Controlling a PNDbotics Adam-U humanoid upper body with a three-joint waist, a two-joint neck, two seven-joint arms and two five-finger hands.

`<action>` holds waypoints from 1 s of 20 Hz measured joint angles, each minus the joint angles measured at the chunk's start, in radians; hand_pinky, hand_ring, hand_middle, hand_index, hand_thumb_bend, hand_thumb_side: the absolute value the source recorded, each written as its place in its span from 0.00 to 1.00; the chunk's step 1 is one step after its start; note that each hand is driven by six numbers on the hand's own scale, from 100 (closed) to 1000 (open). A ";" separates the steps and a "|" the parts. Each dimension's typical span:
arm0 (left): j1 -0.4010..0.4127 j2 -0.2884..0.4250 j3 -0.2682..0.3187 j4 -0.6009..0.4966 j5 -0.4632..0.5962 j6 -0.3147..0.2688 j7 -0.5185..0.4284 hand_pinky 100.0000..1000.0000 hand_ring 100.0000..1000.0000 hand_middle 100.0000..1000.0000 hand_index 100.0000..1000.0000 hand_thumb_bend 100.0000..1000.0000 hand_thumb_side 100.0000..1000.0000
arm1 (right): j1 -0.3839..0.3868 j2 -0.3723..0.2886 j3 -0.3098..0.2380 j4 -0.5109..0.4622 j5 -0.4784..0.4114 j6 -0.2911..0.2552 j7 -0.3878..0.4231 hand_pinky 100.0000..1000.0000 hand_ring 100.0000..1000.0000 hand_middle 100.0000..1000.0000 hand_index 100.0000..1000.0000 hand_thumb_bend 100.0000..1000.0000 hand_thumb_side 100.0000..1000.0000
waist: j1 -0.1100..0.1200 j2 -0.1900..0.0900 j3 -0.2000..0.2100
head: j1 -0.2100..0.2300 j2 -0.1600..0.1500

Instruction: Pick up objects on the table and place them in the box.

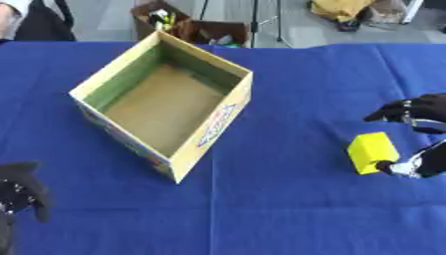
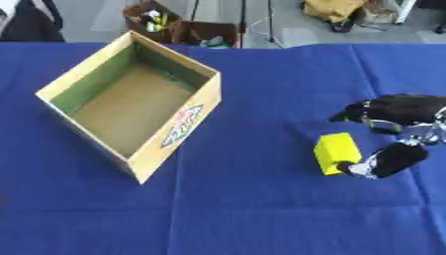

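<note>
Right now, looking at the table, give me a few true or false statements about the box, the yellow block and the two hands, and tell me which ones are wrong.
1. The box is open at the top and nothing shows inside it. True.
2. The yellow block lies inside the box. False: it sits on the blue cloth, to the right of the box.
3. The right hand is at the yellow block, with one of its fingers against the block's right side. True.
4. The left hand is holding the box by its rim. False: it shows near the lower left corner, away from the box and holding nothing.
5. The cloth is red. False: it is blue.
</note>
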 measured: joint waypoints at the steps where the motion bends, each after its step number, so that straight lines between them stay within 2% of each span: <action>1: 0.000 0.000 0.000 0.000 -0.001 0.000 0.000 0.14 0.31 0.33 0.62 0.00 0.98 | -0.002 0.000 0.000 0.000 0.000 -0.002 0.002 0.72 0.82 0.87 1.00 0.28 0.67 | 0.000 0.001 0.000 | 0.000 0.000; 9: -0.004 0.000 0.000 0.000 -0.006 -0.001 -0.003 0.14 0.31 0.33 0.62 0.00 0.98 | -0.025 0.011 0.018 0.053 0.014 -0.017 0.018 0.71 0.82 0.86 1.00 0.28 0.63 | -0.003 0.006 0.009 | -0.005 -0.003; 10: -0.005 0.000 0.000 0.000 -0.006 -0.001 -0.003 0.14 0.31 0.33 0.62 0.00 0.99 | -0.027 0.014 0.020 0.061 0.018 -0.019 0.018 0.69 0.81 0.82 0.97 0.27 0.58 | -0.003 0.007 0.010 | -0.005 -0.005; 11: -0.005 0.000 0.000 0.000 -0.006 -0.001 -0.003 0.14 0.31 0.33 0.62 0.00 0.99 | -0.030 0.018 0.024 0.068 0.021 -0.021 0.016 0.69 0.81 0.82 0.97 0.27 0.58 | -0.003 0.007 0.010 | -0.007 -0.007; 12: -0.005 0.000 0.000 0.000 -0.006 -0.001 -0.004 0.14 0.31 0.33 0.62 0.00 0.99 | -0.031 0.019 0.025 0.074 0.026 -0.023 0.013 0.67 0.79 0.77 0.93 0.24 0.52 | -0.003 0.007 0.011 | -0.007 -0.008; 16: -0.007 -0.001 -0.001 0.000 -0.007 -0.002 -0.006 0.14 0.31 0.33 0.62 0.00 0.99 | -0.049 0.031 0.032 0.096 0.044 -0.023 -0.015 0.65 0.76 0.70 0.86 0.24 0.50 | -0.003 0.010 0.012 | -0.009 -0.008; 19: -0.007 -0.001 -0.001 0.000 -0.007 -0.002 -0.006 0.14 0.31 0.33 0.62 0.00 0.99 | -0.054 0.035 0.037 0.105 0.053 -0.026 -0.035 0.64 0.73 0.60 0.77 0.24 0.48 | -0.003 0.011 0.013 | -0.009 -0.008; 20: -0.007 -0.001 -0.001 0.000 -0.007 -0.002 -0.006 0.14 0.31 0.33 0.62 0.00 0.99 | -0.055 0.035 0.038 0.106 0.054 -0.028 -0.040 0.62 0.71 0.54 0.70 0.25 0.47 | -0.003 0.011 0.012 | -0.009 -0.008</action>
